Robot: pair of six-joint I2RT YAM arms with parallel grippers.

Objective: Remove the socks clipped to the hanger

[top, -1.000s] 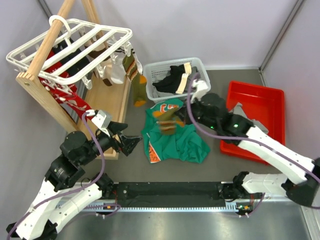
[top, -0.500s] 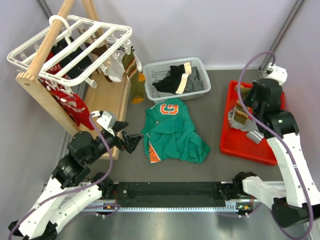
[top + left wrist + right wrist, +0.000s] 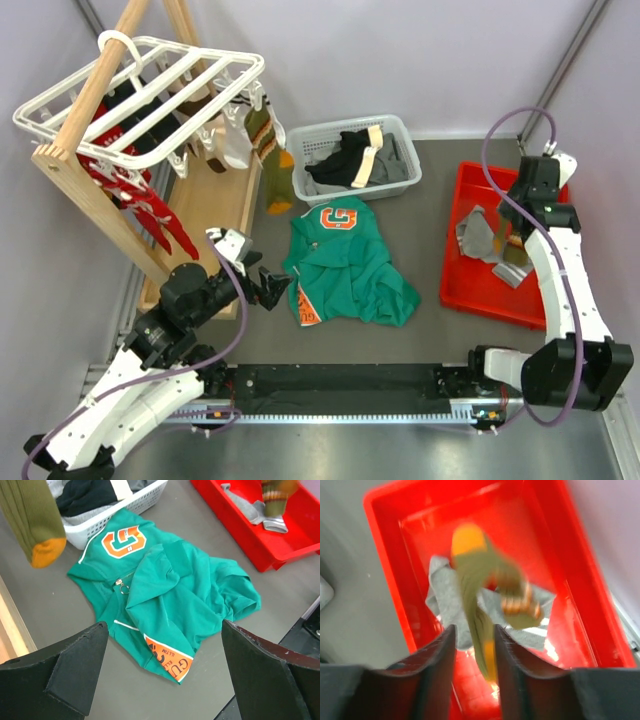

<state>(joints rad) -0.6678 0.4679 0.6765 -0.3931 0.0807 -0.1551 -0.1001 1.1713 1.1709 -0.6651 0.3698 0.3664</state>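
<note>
The right gripper (image 3: 475, 630) is hanging over the red bin (image 3: 490, 295) at the right side of the table (image 3: 435, 215), with its jaws standing a narrow gap apart. A green-brown-orange striped sock (image 3: 480, 575) is appearing blurred just beyond the fingers (image 3: 437, 670), its lower end lying in the gap. The pictures are not showing whether the pads are touching it, and bin floor is showing beside it inside the gap. This striped sock is lying over a grey sock (image 3: 442, 595) inside the bin. The left gripper (image 3: 272, 290) is hovering well above the table with its jaws spread wide and nothing between them, pointing toward the green shirt (image 3: 350, 270), which is lying crumpled in the middle of the table. The hanger (image 3: 200, 52) is hooked on the wooden rack (image 3: 90, 210) at the far left. The socks clipped to it are hanging below its frame: a second striped sock (image 3: 272, 165) at the right corner, a white sock (image 3: 235, 145) beside that, and red patterned socks (image 3: 150, 205) along the near edge. A white basket (image 3: 400, 130) holding black-and-cream garments (image 3: 350, 155) is standing behind the shirt
</note>
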